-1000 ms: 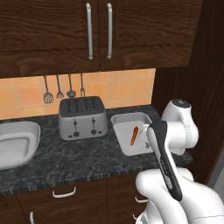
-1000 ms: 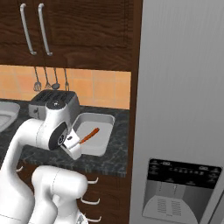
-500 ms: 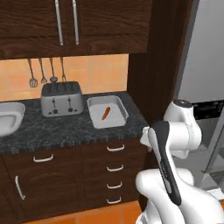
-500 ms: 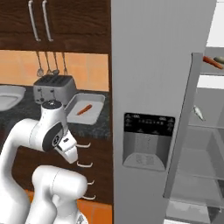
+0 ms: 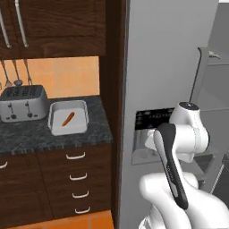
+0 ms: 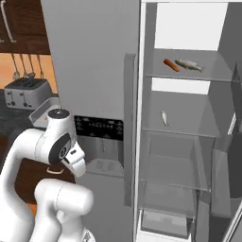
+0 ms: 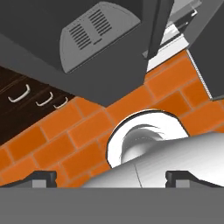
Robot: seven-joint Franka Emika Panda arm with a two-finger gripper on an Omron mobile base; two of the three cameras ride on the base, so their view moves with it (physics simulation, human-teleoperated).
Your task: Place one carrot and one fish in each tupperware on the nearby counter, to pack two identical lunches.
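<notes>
While we face the fridge:
Gripper [image 7: 111,177]: empty, jaws spread wide, aimed floorward.
Silvery fish [image 6: 190,64]: top shelf, up-right of us, beside orange carrot [image 6: 171,64].

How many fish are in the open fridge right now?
2: a larger silvery fish on the top shelf beside the orange carrot, a smaller one on the shelf below. Others may be hidden.

a kitchen: stone counter [image 5: 53,138] with toaster [image 5: 22,103], wood drawers [image 5: 74,179], open fridge [image 6: 189,142] (rendered).
</notes>
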